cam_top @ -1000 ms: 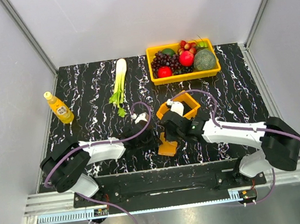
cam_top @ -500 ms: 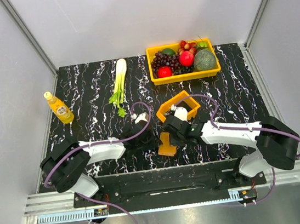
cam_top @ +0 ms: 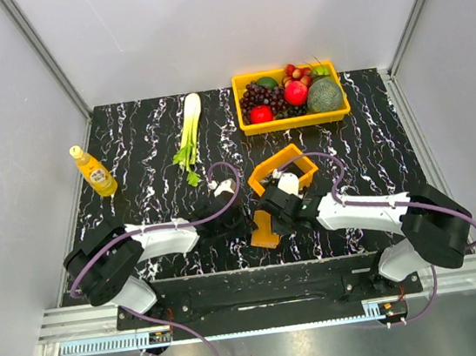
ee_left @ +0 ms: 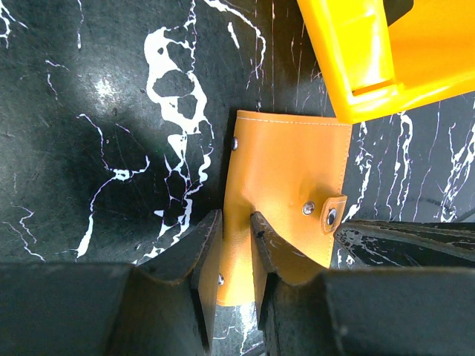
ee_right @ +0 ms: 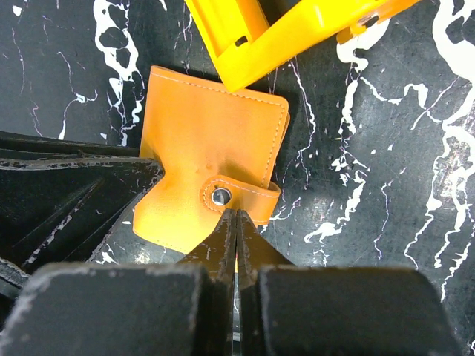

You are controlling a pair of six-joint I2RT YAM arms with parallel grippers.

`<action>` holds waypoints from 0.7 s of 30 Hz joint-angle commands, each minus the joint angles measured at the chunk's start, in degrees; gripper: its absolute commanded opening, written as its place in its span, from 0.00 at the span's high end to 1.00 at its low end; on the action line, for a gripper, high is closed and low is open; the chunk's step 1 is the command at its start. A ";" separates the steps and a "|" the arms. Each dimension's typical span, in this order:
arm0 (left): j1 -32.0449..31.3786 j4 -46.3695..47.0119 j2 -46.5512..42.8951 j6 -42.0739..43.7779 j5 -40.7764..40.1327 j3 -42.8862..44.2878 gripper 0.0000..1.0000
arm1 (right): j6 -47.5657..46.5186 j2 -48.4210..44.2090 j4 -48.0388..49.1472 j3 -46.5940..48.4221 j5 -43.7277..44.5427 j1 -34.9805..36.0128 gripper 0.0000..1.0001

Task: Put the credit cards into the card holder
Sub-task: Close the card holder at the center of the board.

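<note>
Orange and folded shut but unsnapped, the card holder (ee_right: 208, 133) lies on the bench (ee_right: 371, 148) just beside the yellow tray (ee_right: 297, 30). Its strap (ee_right: 245, 194) could slip off the tips, or a hard pull could drag it out of the left pinch. The left fingers (ee_left: 189, 252) pinch its edge, while the right fingers (ee_right: 220, 241) are pressed together at the strap, and I cannot tell if they nip it.

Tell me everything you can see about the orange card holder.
The card holder is a flat orange leather-look wallet with stitched edges, folded shut, its snap strap with a metal stud wrapped round one edge. It lies on the black marbled table beside the orange tray. The left gripper pinches one edge; the right gripper, shut, has its tips at the strap.
</note>
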 commanded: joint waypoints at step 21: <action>-0.35 -0.40 0.74 0.84 0.17 0.31 0.75 | -1.76 1.79 6.46 -0.21 -4.38 -3.23 1.00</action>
